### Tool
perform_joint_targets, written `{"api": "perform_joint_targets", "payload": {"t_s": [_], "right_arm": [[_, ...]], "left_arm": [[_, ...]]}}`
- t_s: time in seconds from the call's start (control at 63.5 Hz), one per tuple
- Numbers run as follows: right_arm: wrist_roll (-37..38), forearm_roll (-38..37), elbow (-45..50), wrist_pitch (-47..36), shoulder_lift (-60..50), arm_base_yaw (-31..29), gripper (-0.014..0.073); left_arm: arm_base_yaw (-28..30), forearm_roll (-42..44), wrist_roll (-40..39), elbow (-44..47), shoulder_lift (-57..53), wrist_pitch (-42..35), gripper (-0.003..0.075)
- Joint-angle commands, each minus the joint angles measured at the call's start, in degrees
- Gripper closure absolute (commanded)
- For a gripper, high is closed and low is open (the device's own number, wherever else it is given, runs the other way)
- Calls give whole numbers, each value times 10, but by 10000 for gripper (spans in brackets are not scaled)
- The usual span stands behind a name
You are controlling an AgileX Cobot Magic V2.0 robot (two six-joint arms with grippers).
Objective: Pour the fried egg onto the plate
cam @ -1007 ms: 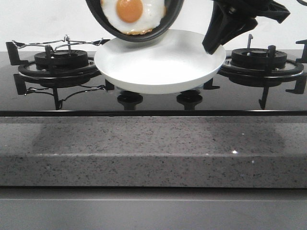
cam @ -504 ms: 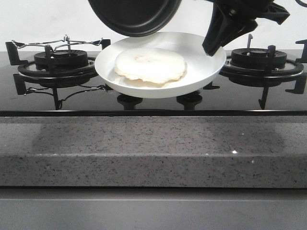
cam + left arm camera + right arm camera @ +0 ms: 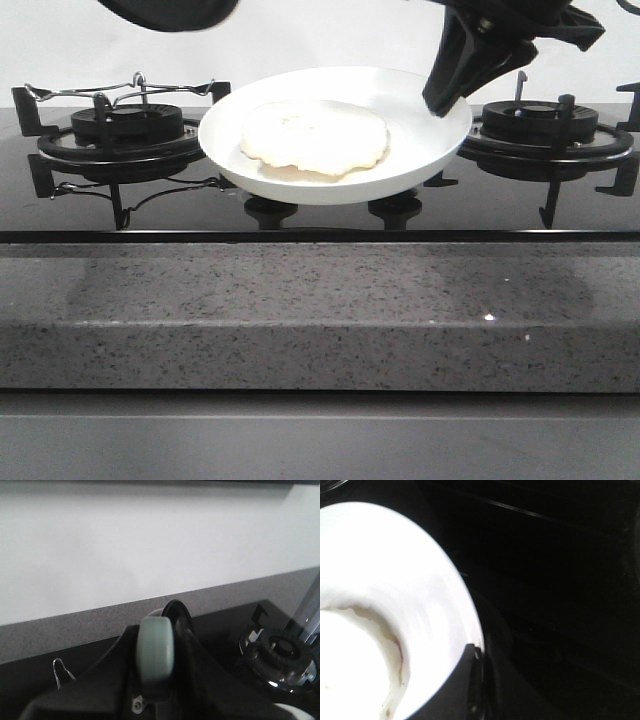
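The fried egg (image 3: 314, 137) lies on the plate (image 3: 425, 150), at nine o'clock from the right gripper (image 3: 447, 92). That gripper clamps the plate's rim. The left gripper holds the frying pan.

Plate (image 3: 425, 150) is showing a glossy, smooth white glazed finish, looking ceramic. Fried egg (image 3: 314, 137) is presenting a matt, pale cream surface, slightly uneven. Hob surface (image 3: 320, 215) is reading as polished black glass, reflecting the burner grates (image 3: 120, 140), which are looking like matt black cast metal. Wire rack (image 3: 120, 90) on the left burner is appearing as bright thin metal. Countertop edge (image 3: 320, 320) is showing grey speckled stone. Right gripper (image 3: 450, 85) is appearing as matt black plastic.
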Motion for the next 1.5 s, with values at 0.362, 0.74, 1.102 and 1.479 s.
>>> {"api": "perform_joint_targets", "payload": {"t_s": [0.362,0.74,1.102,1.479], "right_arm": [[-3,17,-17,-30,-25,-2,712],[-3,17,-17,-30,-25,-2,712],[-3,17,-17,-30,-25,-2,712],[-3,17,-17,-30,-25,-2,712]], "left_arm": [[164,-278,-39,-19,109,136,741],[168,-333,-54,-19,214,149,741],[168,-306,-70,-19,261,161,739],[168,-241,-70,-19,266,146,235]]}}
